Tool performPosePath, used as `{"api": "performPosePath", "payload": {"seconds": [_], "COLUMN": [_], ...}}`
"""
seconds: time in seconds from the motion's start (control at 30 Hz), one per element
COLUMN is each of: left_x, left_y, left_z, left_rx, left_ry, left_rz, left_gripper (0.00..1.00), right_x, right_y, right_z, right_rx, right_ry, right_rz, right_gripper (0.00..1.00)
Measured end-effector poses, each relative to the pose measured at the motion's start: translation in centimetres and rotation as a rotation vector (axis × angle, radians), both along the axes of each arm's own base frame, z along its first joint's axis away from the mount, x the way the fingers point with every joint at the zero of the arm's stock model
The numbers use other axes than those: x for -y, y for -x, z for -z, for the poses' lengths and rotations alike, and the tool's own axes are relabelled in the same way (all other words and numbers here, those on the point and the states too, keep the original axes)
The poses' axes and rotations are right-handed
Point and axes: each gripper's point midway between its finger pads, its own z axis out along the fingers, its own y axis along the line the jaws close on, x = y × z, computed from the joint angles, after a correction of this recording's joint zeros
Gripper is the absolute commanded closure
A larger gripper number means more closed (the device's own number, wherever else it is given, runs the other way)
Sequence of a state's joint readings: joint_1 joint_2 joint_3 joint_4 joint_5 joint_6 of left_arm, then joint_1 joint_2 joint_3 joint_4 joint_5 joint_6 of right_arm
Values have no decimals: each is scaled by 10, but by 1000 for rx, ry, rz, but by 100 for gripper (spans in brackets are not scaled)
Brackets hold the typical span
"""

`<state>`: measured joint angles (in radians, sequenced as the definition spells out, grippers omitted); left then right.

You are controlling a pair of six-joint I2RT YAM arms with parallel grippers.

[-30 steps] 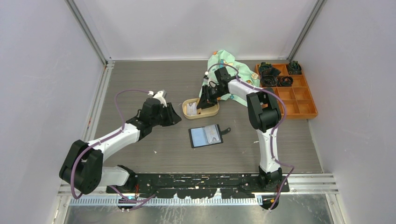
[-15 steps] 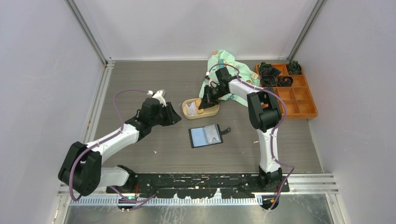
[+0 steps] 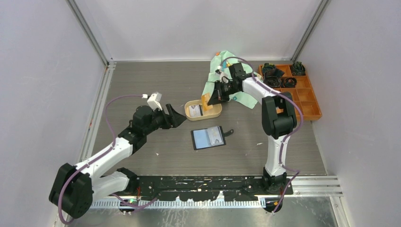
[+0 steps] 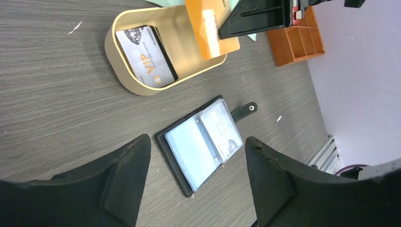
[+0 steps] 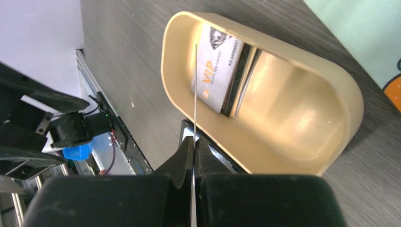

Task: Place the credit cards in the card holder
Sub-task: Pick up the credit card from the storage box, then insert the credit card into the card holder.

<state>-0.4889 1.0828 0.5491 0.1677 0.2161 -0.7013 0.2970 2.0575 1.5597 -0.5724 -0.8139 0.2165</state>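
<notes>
The black card holder (image 3: 208,137) lies open on the table, its clear sleeves up and a pale card in the right sleeve; it also shows in the left wrist view (image 4: 201,142). My right gripper (image 3: 213,98) is shut on an orange card (image 4: 210,28), held on edge above the tan tray (image 3: 215,113); the right wrist view shows the card edge-on (image 5: 195,94) between the shut fingers. A grey-white VIP card (image 5: 215,71) lies on darker cards in the tray. My left gripper (image 3: 176,116) is open and empty, left of the tray, above bare table.
A green patterned cloth (image 3: 227,71) lies behind the tray. An orange compartment box (image 3: 295,94) with dark items stands at the back right. White walls enclose the table on three sides.
My right gripper has risen out of the tray and moved right with the orange card in it. My left arm has risen a little, its gripper still open.
</notes>
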Motion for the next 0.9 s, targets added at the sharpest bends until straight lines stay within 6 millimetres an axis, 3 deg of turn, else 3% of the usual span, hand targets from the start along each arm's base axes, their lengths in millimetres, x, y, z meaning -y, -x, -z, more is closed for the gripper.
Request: {"api": "performPosePath", "payload": {"seconds": [0.3, 0.7, 0.8, 0.9], "left_x": [3, 34, 41, 53], "left_y": [27, 57, 63, 78], "left_z": [-20, -52, -56, -62], "left_rx": [158, 272, 283, 319], "left_ry": [171, 463, 495, 507], "left_rz": [75, 303, 344, 409], "left_gripper": [19, 27, 28, 29], "right_x": [-6, -8, -5, -3], "right_y": [30, 129, 151, 160], "right_z": [-47, -114, -121, -123], "right_rx": [92, 407, 489, 535], "right_ry": [-180, -404, -438, -457], "right_rz": [-100, -355, -421, -455], "right_gripper": [99, 99, 99, 99]}}
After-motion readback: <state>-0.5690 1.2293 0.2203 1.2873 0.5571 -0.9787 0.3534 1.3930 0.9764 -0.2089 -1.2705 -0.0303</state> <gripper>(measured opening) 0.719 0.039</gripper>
